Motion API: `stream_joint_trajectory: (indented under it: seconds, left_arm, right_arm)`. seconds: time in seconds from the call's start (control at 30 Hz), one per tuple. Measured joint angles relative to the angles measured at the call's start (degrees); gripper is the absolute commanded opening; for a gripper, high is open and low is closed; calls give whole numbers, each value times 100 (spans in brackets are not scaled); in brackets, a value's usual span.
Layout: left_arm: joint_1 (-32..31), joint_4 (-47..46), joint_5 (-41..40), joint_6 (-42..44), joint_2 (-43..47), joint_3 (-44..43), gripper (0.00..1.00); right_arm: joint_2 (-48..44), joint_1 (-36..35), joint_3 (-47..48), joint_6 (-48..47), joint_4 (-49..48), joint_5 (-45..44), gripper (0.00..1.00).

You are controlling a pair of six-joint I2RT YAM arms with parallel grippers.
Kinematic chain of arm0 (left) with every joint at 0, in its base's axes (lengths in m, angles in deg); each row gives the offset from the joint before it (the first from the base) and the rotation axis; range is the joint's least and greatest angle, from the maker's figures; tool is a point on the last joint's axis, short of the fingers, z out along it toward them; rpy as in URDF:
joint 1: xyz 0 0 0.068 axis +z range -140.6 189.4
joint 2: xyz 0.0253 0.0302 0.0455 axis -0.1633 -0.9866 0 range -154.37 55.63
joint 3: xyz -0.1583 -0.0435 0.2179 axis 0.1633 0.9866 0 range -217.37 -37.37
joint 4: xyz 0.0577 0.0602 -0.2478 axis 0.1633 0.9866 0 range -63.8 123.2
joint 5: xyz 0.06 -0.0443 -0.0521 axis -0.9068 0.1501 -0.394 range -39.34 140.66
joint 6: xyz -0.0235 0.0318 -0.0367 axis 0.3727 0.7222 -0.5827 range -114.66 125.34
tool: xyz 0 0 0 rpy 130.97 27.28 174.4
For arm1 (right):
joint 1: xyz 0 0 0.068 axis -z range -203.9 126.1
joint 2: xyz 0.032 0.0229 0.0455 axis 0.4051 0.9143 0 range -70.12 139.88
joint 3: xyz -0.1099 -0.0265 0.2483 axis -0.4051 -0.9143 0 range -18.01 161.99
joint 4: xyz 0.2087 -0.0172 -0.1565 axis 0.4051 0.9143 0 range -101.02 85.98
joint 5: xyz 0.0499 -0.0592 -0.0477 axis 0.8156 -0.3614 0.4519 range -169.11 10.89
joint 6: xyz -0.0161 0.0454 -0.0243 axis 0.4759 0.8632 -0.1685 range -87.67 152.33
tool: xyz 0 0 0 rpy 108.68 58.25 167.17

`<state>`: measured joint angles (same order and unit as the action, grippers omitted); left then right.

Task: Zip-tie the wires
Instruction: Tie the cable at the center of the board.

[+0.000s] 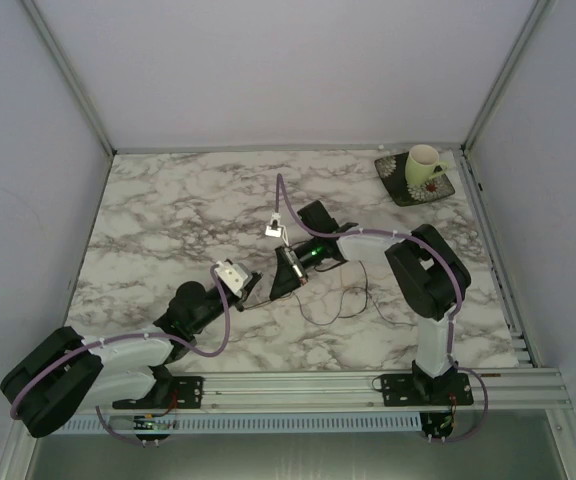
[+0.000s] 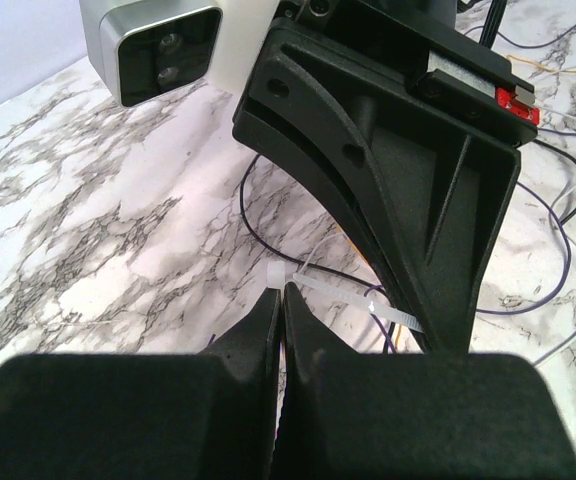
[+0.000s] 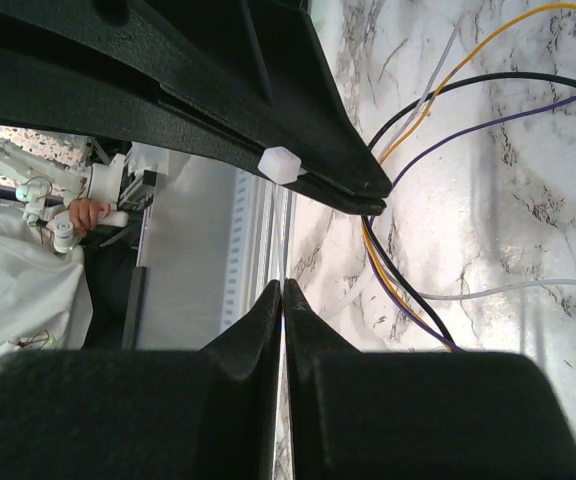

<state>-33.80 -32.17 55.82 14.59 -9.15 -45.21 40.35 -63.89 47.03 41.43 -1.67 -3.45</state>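
Not legible: from the top view the zip tie cannot be made out and both sets of fingertips are lost among the arm bodies. In the wrist views the wires (image 3: 393, 290) (black, purple, yellow and white strands) run off the frame edges, so their ends are unseen. Left gripper (image 2: 280, 295): fingers pressed together, apparently pinching the zip tie (image 2: 353, 303) near its head. The strap slants right and its tail is hidden behind the right arm's black gripper body. Right gripper (image 3: 283, 290): fingers together, the zip tie's thin strap running into their tips. Wires lie in loose loops on the marble table (image 1: 168, 220), just right of the two grippers, which meet mid-table. A small white piece (image 3: 283, 165) on the left gripper's edge is unidentifiable. Surroundings: cup (image 1: 423, 163) on a dark plate (image 1: 396, 183) at the far right corner, well apart. Camera housing (image 2: 158, 50). Blurred person's hand (image 3: 88, 212) beyond the table edge.
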Motion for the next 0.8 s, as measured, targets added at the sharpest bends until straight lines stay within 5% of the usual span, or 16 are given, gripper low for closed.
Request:
stream_joint_trajectory:
  seconds: [0.8]
  left_arm:
    - [-72, 39, -42, 42, 0, 0, 0]
  right_arm:
    - [162, 9, 254, -122, 319, 35, 0]
